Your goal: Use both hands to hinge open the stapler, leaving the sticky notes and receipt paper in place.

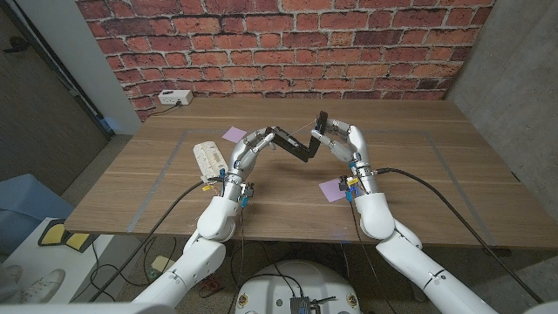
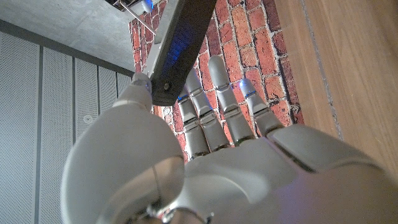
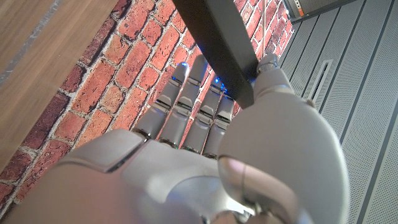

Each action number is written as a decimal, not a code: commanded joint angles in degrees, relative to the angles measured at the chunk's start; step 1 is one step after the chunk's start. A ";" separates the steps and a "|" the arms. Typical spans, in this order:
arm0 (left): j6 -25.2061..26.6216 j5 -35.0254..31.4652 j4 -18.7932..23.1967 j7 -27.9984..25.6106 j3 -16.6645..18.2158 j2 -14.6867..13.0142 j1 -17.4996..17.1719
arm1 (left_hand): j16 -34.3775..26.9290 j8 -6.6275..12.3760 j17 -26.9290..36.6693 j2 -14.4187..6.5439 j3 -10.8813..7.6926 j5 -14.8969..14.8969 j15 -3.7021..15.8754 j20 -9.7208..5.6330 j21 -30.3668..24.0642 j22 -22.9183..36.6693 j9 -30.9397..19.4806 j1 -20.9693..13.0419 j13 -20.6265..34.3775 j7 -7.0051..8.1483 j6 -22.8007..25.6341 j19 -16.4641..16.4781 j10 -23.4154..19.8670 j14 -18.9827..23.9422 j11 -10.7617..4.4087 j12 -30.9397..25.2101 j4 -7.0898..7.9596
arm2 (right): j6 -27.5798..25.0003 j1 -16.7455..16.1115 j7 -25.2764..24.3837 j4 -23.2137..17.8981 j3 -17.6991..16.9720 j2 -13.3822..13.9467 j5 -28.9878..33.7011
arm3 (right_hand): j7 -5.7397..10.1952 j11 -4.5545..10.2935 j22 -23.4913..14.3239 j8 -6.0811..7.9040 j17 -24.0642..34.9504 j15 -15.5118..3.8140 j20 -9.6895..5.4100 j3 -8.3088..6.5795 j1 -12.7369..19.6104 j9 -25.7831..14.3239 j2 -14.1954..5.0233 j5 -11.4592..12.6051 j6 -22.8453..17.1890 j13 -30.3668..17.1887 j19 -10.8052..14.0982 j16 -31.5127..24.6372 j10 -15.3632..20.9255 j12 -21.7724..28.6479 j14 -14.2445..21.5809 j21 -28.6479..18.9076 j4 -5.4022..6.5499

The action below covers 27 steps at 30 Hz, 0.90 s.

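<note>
The stapler (image 1: 299, 143) is held above the table (image 1: 436, 192), hinged into a V. One arm is gripped by the left hand (image 1: 250, 148) — the other by the right hand (image 1: 346, 145) — between thumb and fingers (image 2: 221, 99).

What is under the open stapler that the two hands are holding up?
Under the stapler, which the left hand and right hand hold in a V, bare wooden table shows. No sticky note lies directly beneath; the hands cover the table under its ends.

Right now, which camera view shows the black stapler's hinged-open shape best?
The head view: the black stapler spreads in a V between the left hand and right hand, above the wooden table. Each wrist view shows one dark arm held by its hand.
</note>
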<state>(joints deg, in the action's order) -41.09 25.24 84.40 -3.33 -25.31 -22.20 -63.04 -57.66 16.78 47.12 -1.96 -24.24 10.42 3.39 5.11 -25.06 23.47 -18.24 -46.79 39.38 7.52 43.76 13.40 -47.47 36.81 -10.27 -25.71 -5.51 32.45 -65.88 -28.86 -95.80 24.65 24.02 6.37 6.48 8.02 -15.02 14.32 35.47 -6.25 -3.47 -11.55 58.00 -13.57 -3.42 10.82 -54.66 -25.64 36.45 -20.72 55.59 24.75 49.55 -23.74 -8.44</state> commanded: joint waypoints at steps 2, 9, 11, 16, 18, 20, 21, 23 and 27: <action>-0.52 -0.07 -0.73 0.29 0.24 0.17 0.10 | -2.74 -0.32 0.69 -9.25 0.40 0.24 8.75 -0.04 -1.21 0.68 -0.37 -9.93 0.28 1.30 2.39 0.13 -3.21 1.12 -2.21 0.37 0.16 | 1.19 -0.36 1.31 0.41 -0.75 -0.18 -1.80 | 0.64 1.97 -0.53 0.15 0.10 -7.22 -2.32 -1.94 5.54 -0.16 -6.34 0.41 -0.48 -0.37 0.07 0.34 2.42 0.29 0.59 -0.61 1.83; -0.90 1.74 -1.10 1.70 0.25 0.12 0.16 | -3.37 -0.49 0.61 -9.12 0.52 0.18 8.81 0.18 -1.36 1.04 -0.43 -10.34 0.13 1.16 2.40 -0.83 -3.34 -0.09 -2.18 0.75 -0.10 | 1.97 -0.72 1.93 0.27 -1.23 0.13 -2.09 | 0.77 1.97 -1.27 0.16 0.22 -7.28 -2.29 -1.87 5.52 -0.17 -6.22 0.40 -0.58 -0.26 -0.36 0.45 2.50 0.16 0.73 -1.26 1.81; -0.18 3.23 -0.90 2.18 0.21 0.15 -0.02 | -3.47 -0.50 0.60 -9.16 0.52 0.18 8.84 0.33 -1.38 1.07 -0.43 -10.39 0.02 1.12 2.46 -0.91 -3.25 -0.19 -2.17 0.89 -0.11 | 1.87 -1.01 1.70 -0.01 -1.54 0.08 -1.96 | 0.72 1.86 -1.42 0.13 0.21 -7.31 -2.33 -1.92 5.56 -0.17 -6.27 0.42 -0.53 -0.30 -0.60 0.55 2.48 0.16 0.70 -1.35 1.79; -1.34 6.68 -2.19 5.02 0.00 0.95 0.34 | -3.84 -0.53 0.56 -9.24 0.53 0.15 8.91 0.39 -1.62 1.17 -0.46 -10.51 -0.09 1.03 2.55 -0.74 -3.27 -0.25 -2.16 1.08 -0.12 | 1.31 -1.68 1.52 -0.66 -2.13 -0.07 -2.37 | 0.71 1.97 -1.89 0.10 0.39 -7.31 -2.28 -1.90 5.58 -0.18 -6.28 0.42 -0.52 -0.43 -0.92 0.41 2.50 0.18 1.14 -1.79 1.79; -1.70 7.07 -2.37 5.36 0.13 1.10 0.34 | -4.00 -0.54 0.54 -9.24 0.55 0.13 8.91 0.36 -1.69 1.20 -0.47 -10.55 -0.12 0.95 2.59 -0.75 -3.31 -0.25 -2.16 1.13 -0.12 | 1.43 -1.83 1.72 -0.73 -2.37 -0.02 -2.95 | 0.71 2.01 -2.02 0.10 0.43 -7.26 -2.23 -1.87 5.54 -0.19 -6.26 0.41 -0.52 -0.46 -1.01 0.41 2.52 0.19 1.22 -1.92 1.81; -2.06 7.56 -2.49 5.87 0.24 1.17 0.32 | -4.09 -0.51 0.53 -9.24 0.56 0.12 8.91 0.36 -1.73 1.23 -0.47 -10.57 -0.11 0.88 2.69 -0.74 -3.40 -0.26 -2.16 1.12 -0.12 | 1.63 -2.00 1.73 -0.87 -2.67 -0.04 -3.33 | 0.72 1.95 -2.16 0.09 0.44 -7.28 -2.23 -1.89 5.55 -0.19 -6.28 0.42 -0.52 -0.47 -1.12 0.44 2.59 0.20 1.28 -2.04 1.81; -2.21 7.94 -2.53 6.19 0.29 1.22 0.30 | -4.12 -0.52 0.53 -9.24 0.56 0.12 8.91 0.36 -1.75 1.23 -0.48 -10.57 -0.10 0.84 2.68 -0.72 -3.43 -0.26 -2.16 1.11 -0.12 | 1.66 -2.10 1.69 -0.96 -2.83 -0.04 -3.39 | 0.67 1.98 -2.23 0.10 0.44 -7.26 -2.21 -1.88 5.54 -0.19 -6.27 0.42 -0.56 -0.43 -1.19 0.48 2.59 0.16 1.26 -2.11 1.81; -2.52 8.70 -2.67 6.86 0.36 1.35 0.29 | -4.25 -0.53 0.51 -9.24 0.58 0.11 8.92 0.29 -1.81 1.26 -0.49 -10.60 -0.08 0.76 2.72 -0.71 -3.48 -0.27 -2.16 1.13 -0.12 | 1.61 -2.33 1.74 -1.19 -3.13 -0.02 -3.72 | 0.70 1.88 -2.34 0.07 0.42 -7.26 -2.24 -1.90 5.53 -0.19 -6.29 0.42 -0.50 -0.38 -1.28 0.56 2.69 0.16 1.24 -2.21 1.83; -2.60 9.44 -2.83 7.37 0.41 1.72 0.26 | -4.49 -0.48 0.48 -9.21 0.62 0.09 8.92 0.20 -1.90 1.32 -0.51 -10.66 -0.05 0.87 2.93 -0.78 -3.60 -0.34 -2.16 1.15 -0.13 | 1.79 -2.61 1.92 -1.03 -3.58 -0.15 -4.70 | 0.65 2.09 -2.57 0.04 0.50 -7.31 -2.17 -1.94 5.57 -0.20 -6.36 0.43 -0.45 -0.50 -1.40 0.50 2.62 0.17 1.51 -2.46 1.82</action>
<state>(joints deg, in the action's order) -42.67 31.41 82.35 1.46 -25.12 -21.25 -62.82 -61.71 16.08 47.49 -2.20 -23.64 10.32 3.49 5.43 -26.72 24.60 -18.48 -48.39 39.12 6.86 44.44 12.77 -47.79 36.92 -9.95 -24.39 -5.59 33.96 -67.59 -27.28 -96.44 22.31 23.98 3.55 6.47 8.02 -17.29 14.04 35.72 -6.65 -3.44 -11.46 57.84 -13.57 -3.58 11.02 -54.66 -25.64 35.37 -20.28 55.59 24.62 50.37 -25.72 -8.35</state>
